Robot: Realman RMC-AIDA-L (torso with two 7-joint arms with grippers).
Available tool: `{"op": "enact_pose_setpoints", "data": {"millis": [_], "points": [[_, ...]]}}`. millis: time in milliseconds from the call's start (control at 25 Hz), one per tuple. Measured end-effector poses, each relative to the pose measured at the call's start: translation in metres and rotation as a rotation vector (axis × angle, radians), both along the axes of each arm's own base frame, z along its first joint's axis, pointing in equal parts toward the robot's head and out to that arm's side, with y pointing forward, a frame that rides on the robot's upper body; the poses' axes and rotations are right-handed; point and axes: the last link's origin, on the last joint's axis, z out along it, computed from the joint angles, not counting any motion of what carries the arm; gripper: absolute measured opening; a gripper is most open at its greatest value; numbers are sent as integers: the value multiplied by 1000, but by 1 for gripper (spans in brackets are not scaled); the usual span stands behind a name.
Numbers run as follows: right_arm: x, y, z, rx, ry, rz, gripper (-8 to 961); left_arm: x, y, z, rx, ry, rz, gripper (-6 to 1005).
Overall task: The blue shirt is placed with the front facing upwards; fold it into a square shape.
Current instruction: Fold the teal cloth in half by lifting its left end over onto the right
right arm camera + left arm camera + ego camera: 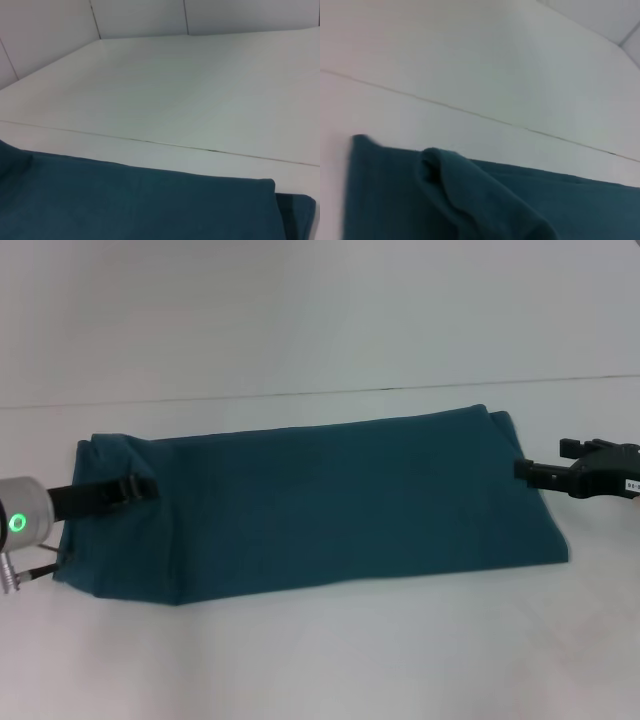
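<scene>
Shirt (320, 505), teal, one long folded band

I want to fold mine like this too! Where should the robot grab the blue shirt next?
Probably its short ends. The blue shirt lies as a long flat band, so the left claw takes its end, the right claw hovers open at the other.

Teal cloth on white

The blue shirt (320, 505) is plain dark teal, no print showing. The table (320, 660) is white. Both grippers are black; a green ring light (17, 522) glows on the silver left wrist.
</scene>
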Motion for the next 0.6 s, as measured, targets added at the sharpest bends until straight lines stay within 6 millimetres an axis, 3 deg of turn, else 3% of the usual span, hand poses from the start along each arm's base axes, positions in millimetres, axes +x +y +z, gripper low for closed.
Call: {"op": "enact_pose_setpoints", "data": {"millis": [600], "points": [[1,-1,0,1,-1,-3,915,-38,-7,25,172,-9,126,132]]}}
